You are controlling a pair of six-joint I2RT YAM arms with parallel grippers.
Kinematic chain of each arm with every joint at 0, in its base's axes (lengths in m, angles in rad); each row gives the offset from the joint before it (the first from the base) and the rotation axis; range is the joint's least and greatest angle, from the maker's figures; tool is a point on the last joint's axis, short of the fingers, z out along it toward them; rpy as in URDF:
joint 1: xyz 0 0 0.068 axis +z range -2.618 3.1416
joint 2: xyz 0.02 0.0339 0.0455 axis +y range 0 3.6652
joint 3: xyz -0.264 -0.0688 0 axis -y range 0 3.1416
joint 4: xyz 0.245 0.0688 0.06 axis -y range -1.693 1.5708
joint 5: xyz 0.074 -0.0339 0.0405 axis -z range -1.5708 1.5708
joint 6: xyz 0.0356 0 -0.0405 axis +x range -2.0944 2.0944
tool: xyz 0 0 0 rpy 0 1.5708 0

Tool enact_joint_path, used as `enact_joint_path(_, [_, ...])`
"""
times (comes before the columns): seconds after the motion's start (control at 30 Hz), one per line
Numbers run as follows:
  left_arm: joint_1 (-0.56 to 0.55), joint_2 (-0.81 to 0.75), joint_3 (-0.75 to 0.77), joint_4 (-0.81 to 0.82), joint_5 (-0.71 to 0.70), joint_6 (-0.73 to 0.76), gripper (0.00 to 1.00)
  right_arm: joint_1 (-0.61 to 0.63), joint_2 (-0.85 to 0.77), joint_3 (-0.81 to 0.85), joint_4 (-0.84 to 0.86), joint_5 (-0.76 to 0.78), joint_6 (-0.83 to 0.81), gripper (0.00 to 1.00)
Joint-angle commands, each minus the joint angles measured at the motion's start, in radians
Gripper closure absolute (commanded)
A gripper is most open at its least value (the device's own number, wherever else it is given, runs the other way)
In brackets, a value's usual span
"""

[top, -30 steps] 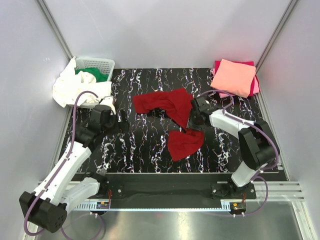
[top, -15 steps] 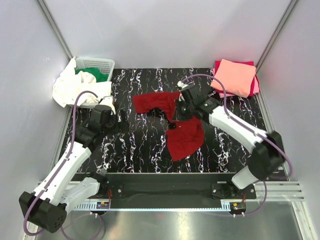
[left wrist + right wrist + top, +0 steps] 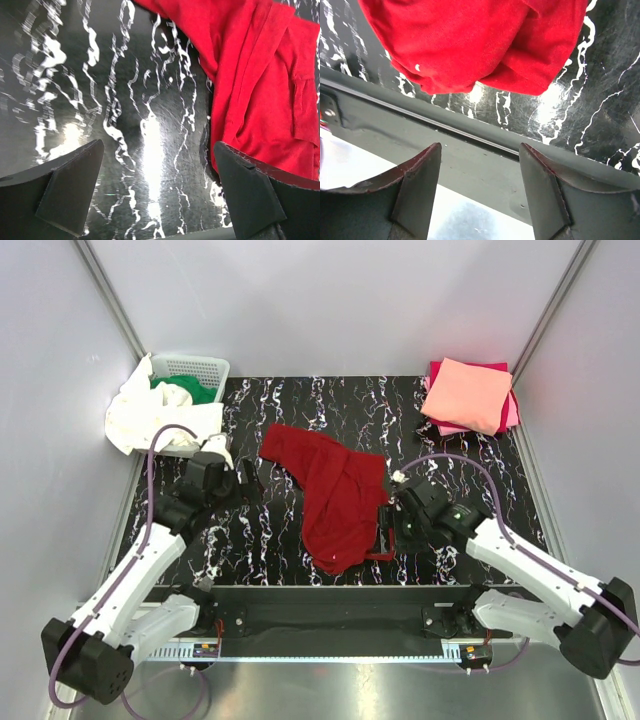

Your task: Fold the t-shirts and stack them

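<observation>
The dark red t-shirt (image 3: 335, 495) lies crumpled in the middle of the black marbled table; it also shows in the left wrist view (image 3: 255, 85) and the right wrist view (image 3: 470, 40). My left gripper (image 3: 250, 478) is open and empty just left of the shirt's upper left corner. My right gripper (image 3: 388, 525) is open and empty at the shirt's lower right edge. A folded salmon pink shirt (image 3: 468, 392) lies on a folded magenta one (image 3: 512, 412) at the back right. A white shirt (image 3: 135, 415) and a green shirt (image 3: 190, 390) hang in the basket.
The white lattice basket (image 3: 200, 367) stands at the table's back left corner. Grey walls close in the sides and back. The table's near edge and a metal rail (image 3: 485, 165) lie just below the right gripper.
My right gripper dragged the dark red shirt toward the near edge, let it go and now stands open beside it. The shirt now lies longer and flatter. The left arm barely moved.
</observation>
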Motion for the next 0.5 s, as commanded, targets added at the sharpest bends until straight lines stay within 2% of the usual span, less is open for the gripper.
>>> enact_joint_path(0.0, [-0.006, 0.020, -0.057, 0.089, 0.066, -0.076, 0.01, -0.001, -0.052, 0.010, 0.003, 0.048, 0.084, 0.29])
enact_joint_path(0.13, [-0.027, 0.043, -0.083, 0.133, 0.102, -0.119, 0.04, -0.002, 0.031, -0.004, 0.023, 0.039, 0.086, 0.29])
enact_joint_path(0.33, [-0.099, 0.099, -0.104, 0.154, 0.083, -0.142, 0.04, 0.042, 0.154, -0.006, 0.125, -0.047, 0.096, 0.30])
enact_joint_path(0.47, [-0.162, 0.123, -0.141, 0.265, 0.140, -0.182, 0.05, 0.056, 0.261, 0.011, 0.184, -0.042, 0.095, 0.30])
